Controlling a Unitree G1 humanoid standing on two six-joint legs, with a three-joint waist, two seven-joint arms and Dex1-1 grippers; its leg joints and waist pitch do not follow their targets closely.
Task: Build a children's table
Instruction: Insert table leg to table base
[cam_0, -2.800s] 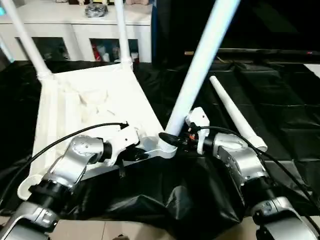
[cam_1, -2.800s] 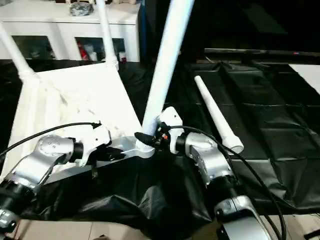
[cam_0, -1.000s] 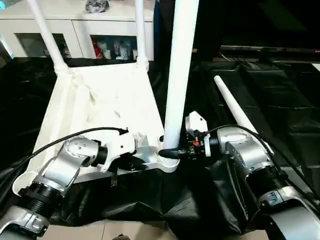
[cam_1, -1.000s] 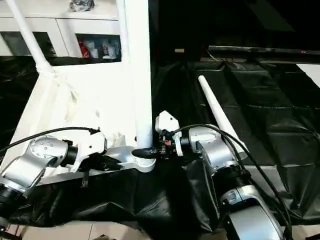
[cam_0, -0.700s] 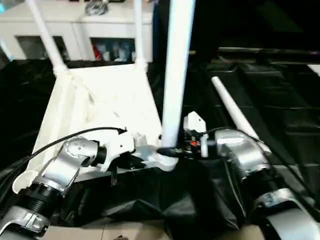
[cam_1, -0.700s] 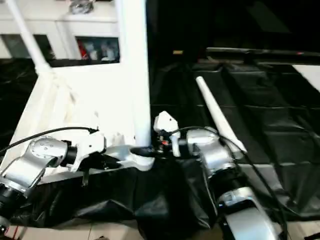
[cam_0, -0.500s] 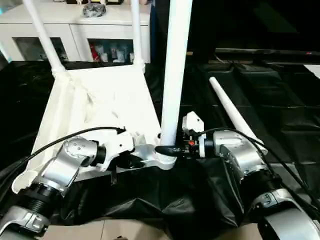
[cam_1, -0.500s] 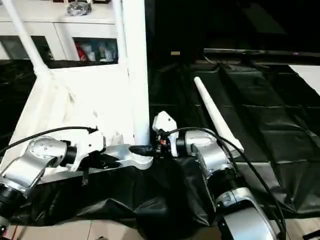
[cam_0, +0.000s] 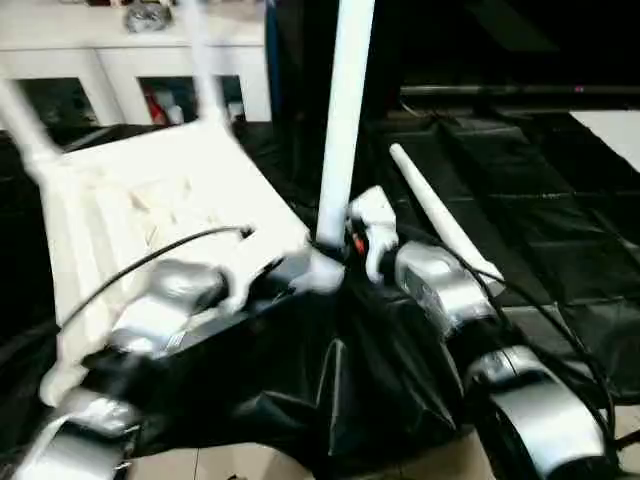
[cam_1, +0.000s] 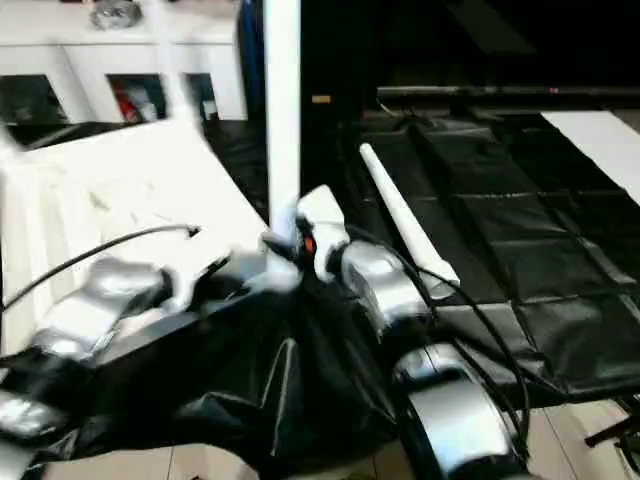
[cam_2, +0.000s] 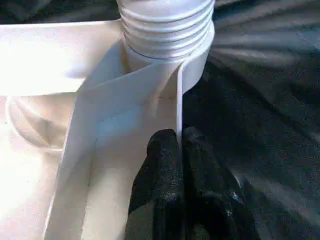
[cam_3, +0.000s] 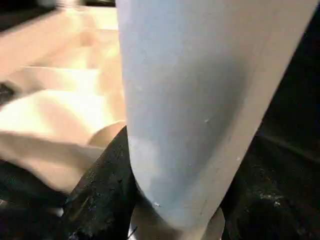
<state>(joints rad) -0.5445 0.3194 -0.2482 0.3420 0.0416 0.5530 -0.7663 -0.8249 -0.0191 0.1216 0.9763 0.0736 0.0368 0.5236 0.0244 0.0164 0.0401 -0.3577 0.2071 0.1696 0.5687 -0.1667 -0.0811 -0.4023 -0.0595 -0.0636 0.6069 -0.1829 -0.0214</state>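
The white tabletop (cam_0: 140, 200) lies underside up on a black sheet. A long white leg (cam_0: 345, 110) stands upright in its near right corner socket (cam_0: 322, 272). My right gripper (cam_0: 328, 243) is shut around that leg's base, and the right wrist view has the leg (cam_3: 190, 100) between the black fingers (cam_3: 102, 185). My left gripper (cam_2: 179, 142) is shut on the thin rim wall (cam_2: 177, 105) just below the socket, where the leg's threaded end (cam_2: 167, 25) sits. Two more legs (cam_0: 205, 60) rise from the far corners. A loose leg (cam_0: 440, 225) lies to the right.
The black sheet (cam_0: 530, 210) covers the work surface and bunches up in folds under my forearms. A white cabinet with glass doors (cam_0: 110, 70) stands behind the tabletop. Pale floor (cam_0: 200, 465) runs along the near edge.
The tabletop has swung with my arms, and the camera has moved a little. The near leg, which leaned to the right earlier, now stands upright in its socket. Both grips hold as before.
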